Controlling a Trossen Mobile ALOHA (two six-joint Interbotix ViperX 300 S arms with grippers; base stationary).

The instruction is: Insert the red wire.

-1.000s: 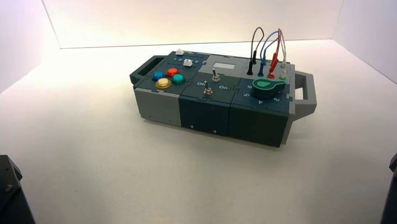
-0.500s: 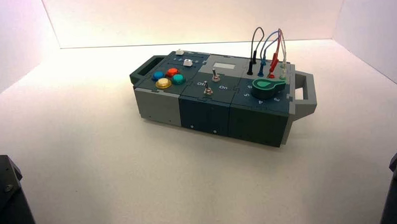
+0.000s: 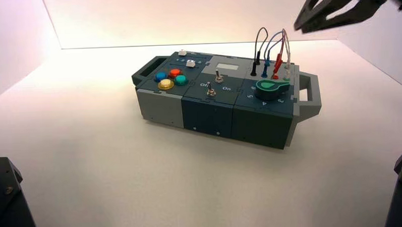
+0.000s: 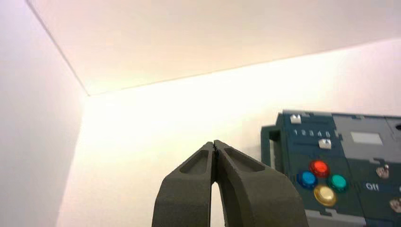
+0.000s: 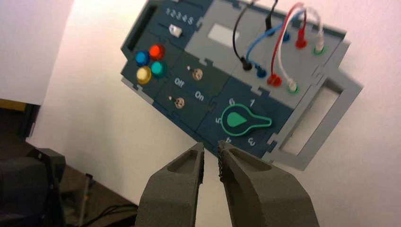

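Left gripper [image 4: 213, 144]: moving outside the high view, shut. The red wire [image 3: 283, 42] loops above the box [image 3: 216, 100], right of upper centre; the right gripper [image 3: 297, 14], upper right, hangs above and rightward of it, fingers parted.

A pale, glossy bench [image 3: 115, 182] spreads beneath bright light that bleaches its far part nearly white, meeting a faintly pinkish back wall [image 3: 185, 18] along a thin straight line, while plain whitish side walls stand at left [image 3: 15, 44] and right [image 3: 383, 46], slanting outward toward the near side.
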